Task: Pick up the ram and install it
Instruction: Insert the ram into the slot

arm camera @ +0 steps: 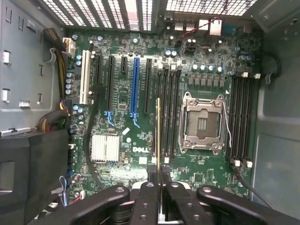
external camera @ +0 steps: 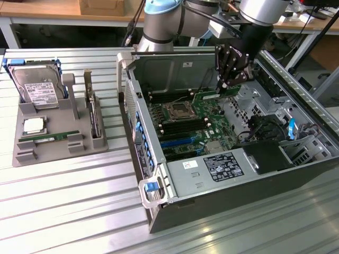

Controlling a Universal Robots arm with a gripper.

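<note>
End effector (arm camera: pixel 158 172) pinching ram (arm camera: pixel 158 131), over motherboard (arm camera: pixel 197 174)

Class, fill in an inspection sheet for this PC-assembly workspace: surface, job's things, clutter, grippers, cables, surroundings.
Surface: ribbed metal table carrying a grey tray and an open computer case.
Job's things: the ram, held edge-on over the motherboard memory slots, beside the empty processor socket.
Clutter: on the tray, a second ram stick, hard drive, processor chip, expansion card.
Grippers: gripper shut on the ram.
Cables: wire bundle along the case wall.
Surroundings: wooden benches behind.
</note>
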